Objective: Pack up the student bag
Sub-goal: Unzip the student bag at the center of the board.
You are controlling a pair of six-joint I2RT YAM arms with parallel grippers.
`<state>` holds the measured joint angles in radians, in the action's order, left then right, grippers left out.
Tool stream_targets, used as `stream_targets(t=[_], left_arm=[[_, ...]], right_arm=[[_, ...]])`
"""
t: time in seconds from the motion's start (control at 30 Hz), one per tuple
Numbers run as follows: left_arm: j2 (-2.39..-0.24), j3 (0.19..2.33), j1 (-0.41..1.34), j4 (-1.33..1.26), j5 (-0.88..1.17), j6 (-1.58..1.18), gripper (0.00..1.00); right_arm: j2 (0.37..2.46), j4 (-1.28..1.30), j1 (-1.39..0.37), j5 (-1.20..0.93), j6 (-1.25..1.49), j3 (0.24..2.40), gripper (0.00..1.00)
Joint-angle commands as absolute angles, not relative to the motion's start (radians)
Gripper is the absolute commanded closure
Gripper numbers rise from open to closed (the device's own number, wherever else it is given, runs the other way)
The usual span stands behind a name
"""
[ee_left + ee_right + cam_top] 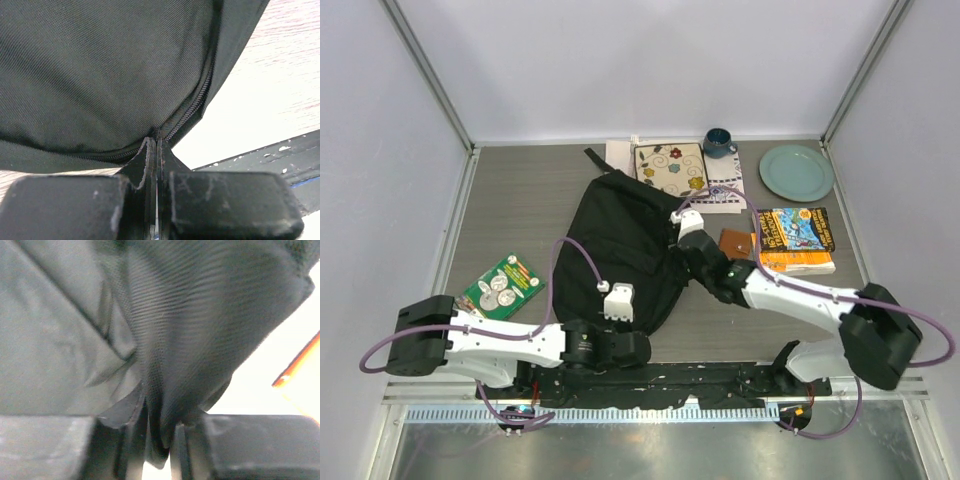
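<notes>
The student bag (620, 240), a large black soft backpack, lies in the middle of the table. My left gripper (631, 334) is at its near right edge. In the left wrist view the fingers (157, 142) are pressed together on the bag's zipper seam (192, 107). My right gripper (678, 250) is at the bag's right edge. In the right wrist view it (160, 420) is slightly open around a fold of black fabric (200, 340), with grey lining (45, 340) showing to the left.
A green booklet (500, 285) lies at the left. A floral-cover book (670, 165) on a white notebook (725, 195), a blue mug (718, 143) and a green plate (796, 172) are at the back. A comic book (797, 240) and a small brown item (737, 242) lie right of the bag.
</notes>
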<state>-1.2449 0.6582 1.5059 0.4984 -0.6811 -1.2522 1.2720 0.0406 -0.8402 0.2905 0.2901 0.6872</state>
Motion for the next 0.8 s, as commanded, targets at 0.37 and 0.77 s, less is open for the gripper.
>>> stream_targets(t=[0.37,0.77], left_arm=[[-1.189,0.621,1.427,0.426,-0.828,-1.355,1.0],[-1.206,0.647,1.424,0.399,-0.795,-1.318,1.0]], right_arm=[[1.072,0.245,-0.63,0.259,0.635,0.666,0.19],[0.952,-0.107,-0.88,0.075,1.126,0.319,0.2]])
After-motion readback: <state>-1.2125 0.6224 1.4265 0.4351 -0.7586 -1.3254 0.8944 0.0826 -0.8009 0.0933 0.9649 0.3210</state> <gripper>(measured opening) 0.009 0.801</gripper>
